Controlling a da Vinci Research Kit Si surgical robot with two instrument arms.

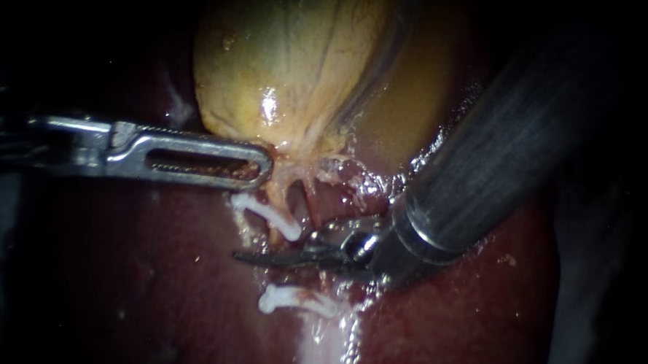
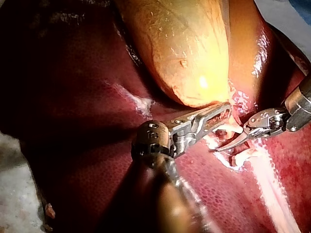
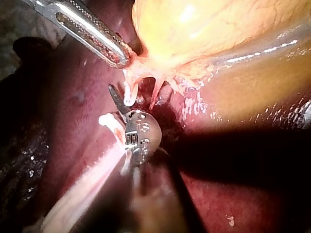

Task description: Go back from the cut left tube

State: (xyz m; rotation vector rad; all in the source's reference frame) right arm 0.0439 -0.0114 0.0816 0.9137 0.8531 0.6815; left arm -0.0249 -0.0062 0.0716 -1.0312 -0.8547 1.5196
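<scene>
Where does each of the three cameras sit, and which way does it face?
Endoscope view: close over the tissue, facing gallbladder and liver; left instrument enters from the left, right instrument from the upper right.
Left wrist view: on the left arm, looking along its own shaft towards the gallbladder.
Right wrist view: on the right arm, looking along its own shaft likewise.
Shared: all three show both instruments and the gallbladder.

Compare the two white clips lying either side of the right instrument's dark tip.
The upper white clip lies slanted; the lower white clip lies nearly level. The upper one sits near the yellow gallbladder; the lower one sits on the pale tube over the dark red liver. Both are white, with the right instrument between them.
</scene>
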